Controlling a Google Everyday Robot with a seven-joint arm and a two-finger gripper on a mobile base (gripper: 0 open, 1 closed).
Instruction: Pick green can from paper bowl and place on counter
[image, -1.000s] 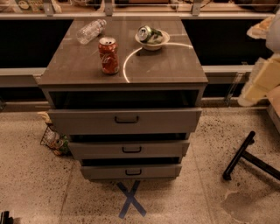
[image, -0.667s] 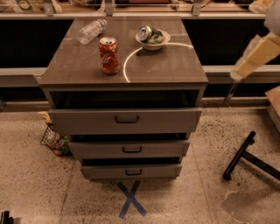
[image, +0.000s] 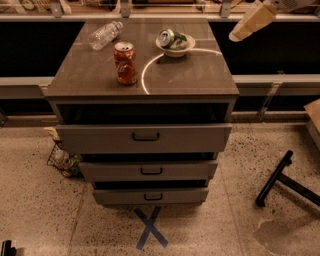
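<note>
While gripper hangs off counter's right rear corner, it is wide open. Green can lies on side in paper bowl, well apart leftward, long axis roughly left-right, silver end left.

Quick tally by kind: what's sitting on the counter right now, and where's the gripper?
Cans: 2, green can, red soda can
Bottles: 1, clear plastic bottle
Bowls: 1, paper bowl
Total: 4
Gripper: upper right, beyond the counter

Gripper up right of counter, clear air to paper bowl, red can and bottle leftward
</note>
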